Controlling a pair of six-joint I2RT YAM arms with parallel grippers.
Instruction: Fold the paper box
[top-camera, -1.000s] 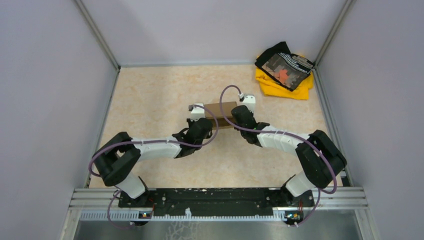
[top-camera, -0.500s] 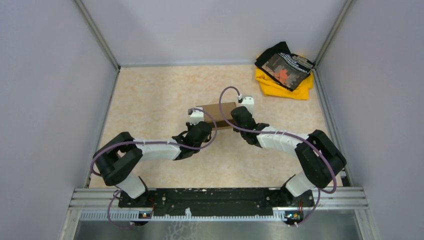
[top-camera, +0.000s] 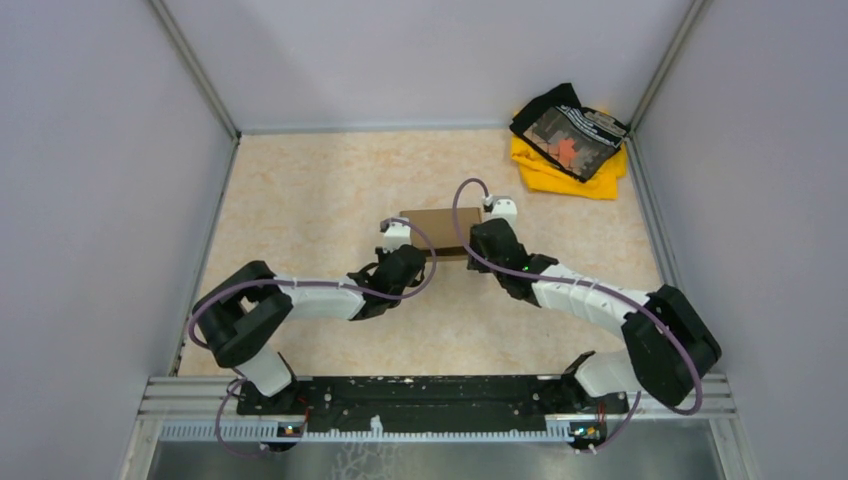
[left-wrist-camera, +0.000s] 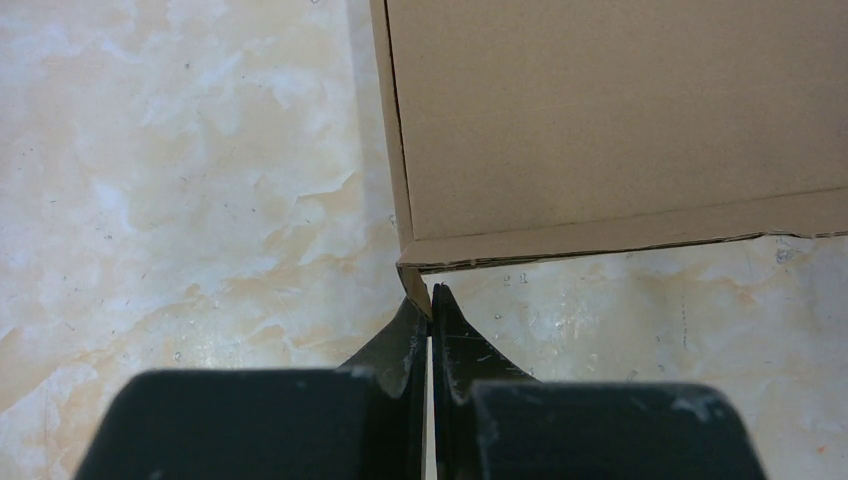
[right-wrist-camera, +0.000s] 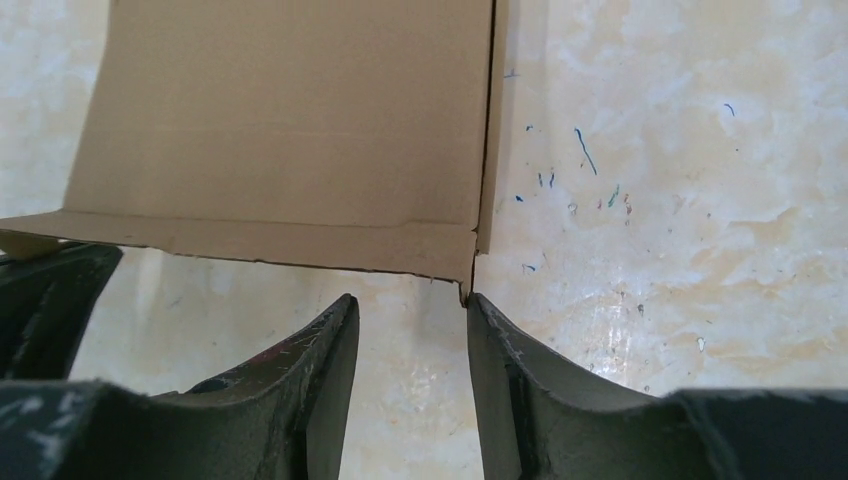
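Two grippers at near corners. Left gripper (left-wrist-camera: 430, 300): fingers pressed together, tips pinching thin cardboard edge at near-left corner of paper box (left-wrist-camera: 620, 120). Right gripper (right-wrist-camera: 410, 310): jaws part-open, empty, straddling near-right corner. Box just ahead of fingertips, lid down, looks folded; maybe final tuck left. No print visible.

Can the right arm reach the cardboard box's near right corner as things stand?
Probably yes. The right pincer is open right at that corner of the paper box, with nothing between them. The left pincer, shut, sits at the other near corner, out of its way.
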